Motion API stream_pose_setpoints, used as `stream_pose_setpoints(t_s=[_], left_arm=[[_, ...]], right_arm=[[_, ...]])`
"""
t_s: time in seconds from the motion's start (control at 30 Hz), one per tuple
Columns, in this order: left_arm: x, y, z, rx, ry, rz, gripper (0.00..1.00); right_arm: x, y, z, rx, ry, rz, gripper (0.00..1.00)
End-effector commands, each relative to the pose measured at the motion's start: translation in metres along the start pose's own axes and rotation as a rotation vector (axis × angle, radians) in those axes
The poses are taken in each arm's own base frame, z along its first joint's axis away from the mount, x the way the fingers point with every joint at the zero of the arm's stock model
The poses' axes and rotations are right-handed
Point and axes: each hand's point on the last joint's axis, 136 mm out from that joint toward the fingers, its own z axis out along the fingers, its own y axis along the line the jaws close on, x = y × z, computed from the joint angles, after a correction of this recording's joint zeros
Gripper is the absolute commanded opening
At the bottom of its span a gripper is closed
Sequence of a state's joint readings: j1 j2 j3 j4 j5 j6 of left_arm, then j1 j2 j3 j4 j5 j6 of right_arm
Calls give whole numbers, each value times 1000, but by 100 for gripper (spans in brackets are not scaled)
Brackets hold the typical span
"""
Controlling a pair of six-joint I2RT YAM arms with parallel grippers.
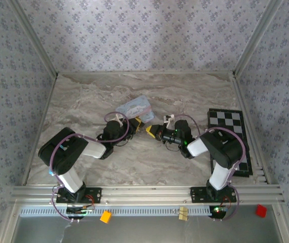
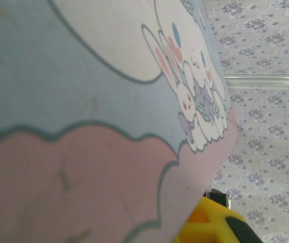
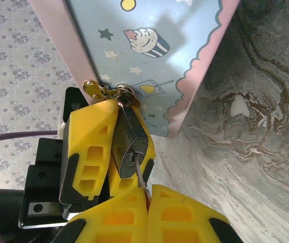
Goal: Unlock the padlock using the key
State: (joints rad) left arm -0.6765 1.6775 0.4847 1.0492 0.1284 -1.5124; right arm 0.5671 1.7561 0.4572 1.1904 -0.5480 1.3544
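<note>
**Key in the keyhole, turn pending**

The left fingers (image 3: 88,152), yellow plastic pads, are clamped on either side of the small, dark, blocky metal padlock (image 3: 125,144). The lock hangs at the brass-coloured hasp (image 3: 101,91) of a pale blue, cartoon-printed tin with pink scalloped trim (image 3: 149,30). The tin sits near the middle of the grey marbled surface (image 3: 255,126) and looks tilted. Its printed face crowds the left wrist view.

At the padlock's lower face, the thin silvery key (image 3: 140,178) has its blade in the keyhole. The right fingers (image 3: 119,223), also yellow, are pressed together on the key's head, just below the lock. Well off to the right lies a black-and-white chequered board (image 1: 230,126), apart from the work.

The step in hand appears to be the turn itself. The left arm should hold the lock body rigid so that it does not twist along with the key. The right wrist should rotate about the blade's own line and keep light pressure inward. Any sideways pull could bend the thin blade or draw it out. Whether the key is fully seated cannot be told.
</note>
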Motion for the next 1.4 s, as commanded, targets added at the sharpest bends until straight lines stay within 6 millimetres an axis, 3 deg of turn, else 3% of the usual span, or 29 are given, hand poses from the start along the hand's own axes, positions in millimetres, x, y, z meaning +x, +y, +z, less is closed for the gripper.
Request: stream_pose_setpoints(t_s=[0.0,0.47,0.7,1.13,1.37], left_arm=[[65,-35,1,117,271,39,0],[68,-40,0,141,281,38,0],[71,-41,0,145,290,40,0],[68,-37,2,135,274,34,0],[68,-38,1,134,274,37,0]], right_arm=[[-27,50,9,-188,-64,23,0],[-35,41,6,-174,-80,144,0],[-51,21,-2,-137,-109,135,0],[-18,37,12,-147,-68,79,0],[-14,38,16,-140,-66,65,0]])
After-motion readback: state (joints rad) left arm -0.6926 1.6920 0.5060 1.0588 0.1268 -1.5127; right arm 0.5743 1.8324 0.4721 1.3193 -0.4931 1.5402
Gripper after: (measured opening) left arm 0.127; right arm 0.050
